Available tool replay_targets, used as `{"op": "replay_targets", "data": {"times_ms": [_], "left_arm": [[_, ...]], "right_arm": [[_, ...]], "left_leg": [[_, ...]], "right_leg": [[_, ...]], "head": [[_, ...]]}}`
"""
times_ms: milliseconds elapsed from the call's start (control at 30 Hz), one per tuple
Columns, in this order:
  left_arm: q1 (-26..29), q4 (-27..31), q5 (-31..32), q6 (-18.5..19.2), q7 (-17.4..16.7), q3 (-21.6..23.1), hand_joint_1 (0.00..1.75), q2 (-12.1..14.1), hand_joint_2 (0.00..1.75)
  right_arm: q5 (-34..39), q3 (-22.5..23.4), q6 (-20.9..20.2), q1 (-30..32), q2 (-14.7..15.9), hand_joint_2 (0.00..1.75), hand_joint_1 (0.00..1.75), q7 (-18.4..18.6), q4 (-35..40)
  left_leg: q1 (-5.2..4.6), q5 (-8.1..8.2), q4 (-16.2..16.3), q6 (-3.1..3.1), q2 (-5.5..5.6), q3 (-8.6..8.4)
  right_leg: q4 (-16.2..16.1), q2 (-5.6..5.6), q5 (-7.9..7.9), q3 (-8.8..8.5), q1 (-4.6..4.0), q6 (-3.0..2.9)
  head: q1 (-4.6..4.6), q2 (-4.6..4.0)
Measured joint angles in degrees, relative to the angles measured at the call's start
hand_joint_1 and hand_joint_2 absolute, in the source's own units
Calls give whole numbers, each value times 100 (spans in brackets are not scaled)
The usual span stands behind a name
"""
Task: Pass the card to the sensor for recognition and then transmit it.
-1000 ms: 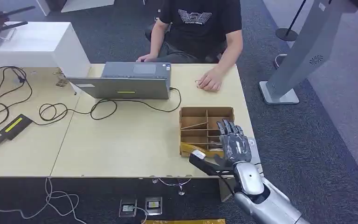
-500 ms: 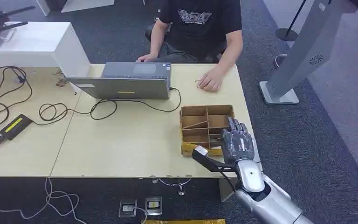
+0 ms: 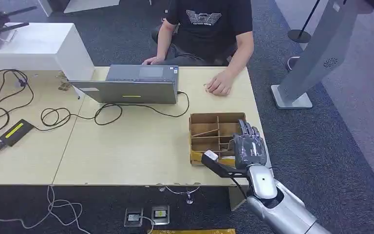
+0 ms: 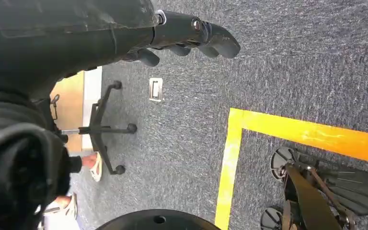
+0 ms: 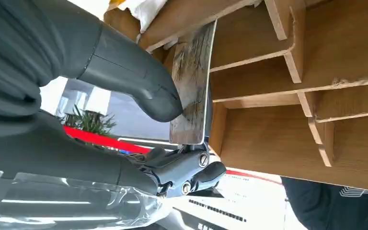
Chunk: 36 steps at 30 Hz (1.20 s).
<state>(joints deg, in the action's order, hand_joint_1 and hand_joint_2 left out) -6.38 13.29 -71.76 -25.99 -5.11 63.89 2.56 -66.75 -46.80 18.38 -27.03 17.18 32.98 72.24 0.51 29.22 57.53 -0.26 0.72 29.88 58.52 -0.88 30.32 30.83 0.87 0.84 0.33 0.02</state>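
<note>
Card [image 5: 191,91] pinched between the thumb and fingers of the right robot hand [image 3: 247,148], at the near right corner of the divided cardboard box [image 3: 214,127] on the tabletop [image 3: 136,141] — likely gripped by its edge to lift clear. Box compartments look empty apart from a crumpled white item. Left robot hand [image 4: 191,36] hangs over carpet, fingers extended, holding nothing.

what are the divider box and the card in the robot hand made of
The divider box looks like brown corrugated cardboard, matte, with raw, slightly frayed cut edges in the right wrist view. The card, pinched by the right robot hand, seems thin rigid plastic with a glossy printed face; its material is uncertain.
</note>
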Motion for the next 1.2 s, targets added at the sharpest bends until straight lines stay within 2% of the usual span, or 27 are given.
{"op": "replay_targets", "data": {"times_ms": [467,600,667,733,967,1200], "left_arm": [[0,2,-44,-140,-4,4,0,0,0],[0,0,-44,-136,8,9,0,-2,0],[0,0,-44,-114,103,9,0,-2,0],[0,0,-39,-88,210,11,0,2,0],[0,0,-15,22,280,50,0,7,0],[0,0,42,59,291,87,0,7,0]], "right_arm": [[358,-122,418,-162,-31,175,175,-363,-219],[203,-157,1061,-208,-35,175,175,-396,-251],[-3,-144,1476,-263,-35,175,175,-418,-164],[-173,-66,1713,-337,-33,175,175,-437,57],[-435,118,1807,-441,-35,175,175,-496,867],[-398,247,1965,-422,-35,175,175,-501,1121]], "left_leg": [[0,0,0,0,0,1],[0,-1,0,0,0,0],[0,-3,1,-1,0,0],[0,-3,1,-2,-1,-1],[0,-4,0,-2,0,-1],[0,-4,0,-2,0,-1]], "right_leg": [[1,0,0,0,0,0],[1,0,-1,-1,0,0],[1,1,-1,0,0,0],[1,1,-2,0,0,0],[1,0,-2,-1,0,0],[1,1,-2,-1,0,0]], "head": [[2,0],[2,0],[2,0],[2,0],[2,-2],[2,0]]}}
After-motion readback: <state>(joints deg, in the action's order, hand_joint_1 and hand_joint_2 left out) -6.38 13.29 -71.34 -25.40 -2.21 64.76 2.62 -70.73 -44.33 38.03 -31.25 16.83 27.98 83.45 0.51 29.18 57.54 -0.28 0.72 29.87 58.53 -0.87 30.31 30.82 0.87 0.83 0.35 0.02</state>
